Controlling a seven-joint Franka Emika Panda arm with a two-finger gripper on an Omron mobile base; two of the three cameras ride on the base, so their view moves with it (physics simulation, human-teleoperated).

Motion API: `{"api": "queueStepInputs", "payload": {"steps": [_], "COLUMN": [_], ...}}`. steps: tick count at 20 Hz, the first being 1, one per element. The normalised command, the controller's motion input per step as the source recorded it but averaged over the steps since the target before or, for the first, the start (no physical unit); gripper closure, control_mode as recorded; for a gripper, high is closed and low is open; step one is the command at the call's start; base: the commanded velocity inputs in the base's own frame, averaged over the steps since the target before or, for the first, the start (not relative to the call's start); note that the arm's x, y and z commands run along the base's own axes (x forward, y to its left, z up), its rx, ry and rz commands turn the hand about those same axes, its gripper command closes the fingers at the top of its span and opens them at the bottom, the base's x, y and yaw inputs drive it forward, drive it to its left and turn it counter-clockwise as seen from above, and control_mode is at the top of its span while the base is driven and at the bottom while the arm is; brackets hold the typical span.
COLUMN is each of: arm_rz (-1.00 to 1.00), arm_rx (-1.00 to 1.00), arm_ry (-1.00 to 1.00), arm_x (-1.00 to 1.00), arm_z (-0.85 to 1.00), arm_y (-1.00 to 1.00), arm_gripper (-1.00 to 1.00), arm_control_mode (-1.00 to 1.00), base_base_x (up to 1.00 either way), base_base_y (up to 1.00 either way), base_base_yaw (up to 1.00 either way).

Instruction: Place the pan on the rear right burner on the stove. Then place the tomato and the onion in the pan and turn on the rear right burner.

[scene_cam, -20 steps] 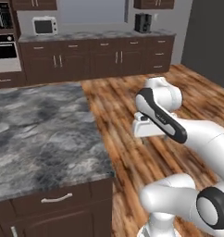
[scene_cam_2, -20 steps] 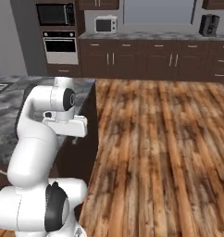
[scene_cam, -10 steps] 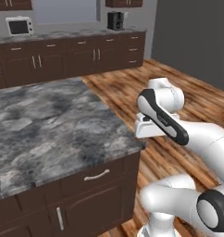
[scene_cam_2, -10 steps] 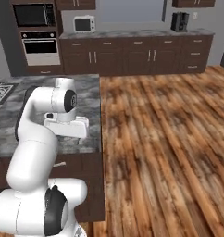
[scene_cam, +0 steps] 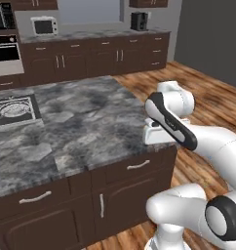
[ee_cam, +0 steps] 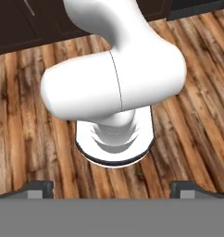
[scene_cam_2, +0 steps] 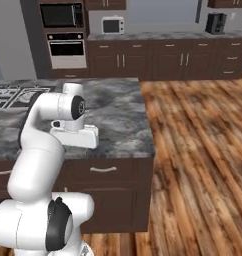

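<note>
The pincer [ee_cam: 111, 189] points straight down at the wooden floor [ee_cam: 21, 115], and its two dark fingertips [ee_cam: 39, 188] stand far apart at either side of the hand view, so it is open with nothing between them. In the base views the white arm [scene_cam: 171, 119] is folded up, with its hand hanging just past the near corner of the grey marble worktop [scene_cam: 86, 122] of a kitchen island. The stove [scene_cam: 15, 110] is set into that worktop at its far left, well apart from the hand. In the right base view it appears as a dark patch with pale grates [scene_cam_2: 13, 95] behind the arm's elbow. Along the back wall runs a row of dark cabinets [scene_cam_2: 158, 60] carrying a white microwave [scene_cam_2: 113, 24] and a black coffee maker [scene_cam_2: 215, 22], with a built-in oven [scene_cam_2: 67, 47] to the left.
</note>
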Motion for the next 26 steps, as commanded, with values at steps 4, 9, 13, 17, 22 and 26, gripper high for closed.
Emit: {"api": "queueStepInputs", "payload": {"steps": [4,9,13,17,22,26], "arm_rz": [0.00,0.00,0.00,0.00,0.00,0.00], "arm_rx": [0.00,0.00,0.00,0.00,0.00,0.00], "arm_ry": [0.00,0.00,0.00,0.00,0.00,0.00], "arm_x": [0.00,0.00,0.00,0.00,0.00,0.00], "arm_z": [0.00,0.00,0.00,0.00,0.00,0.00], "arm_y": [0.00,0.00,0.00,0.00,0.00,0.00], "arm_gripper": [-1.00,-1.00,-1.00,-1.00,-1.00,-1.00], "arm_control_mode": [1.00,1.00,1.00,1.00,1.00,1.00], "base_base_x": [-0.47,-0.05,-0.20,0.25,0.51,0.07], "base_base_y": [0.89,1.00,1.00,1.00,0.75,0.14], "base_base_yaw": [0.17,-0.03,-0.04,-0.03,0.01,0.26]}}
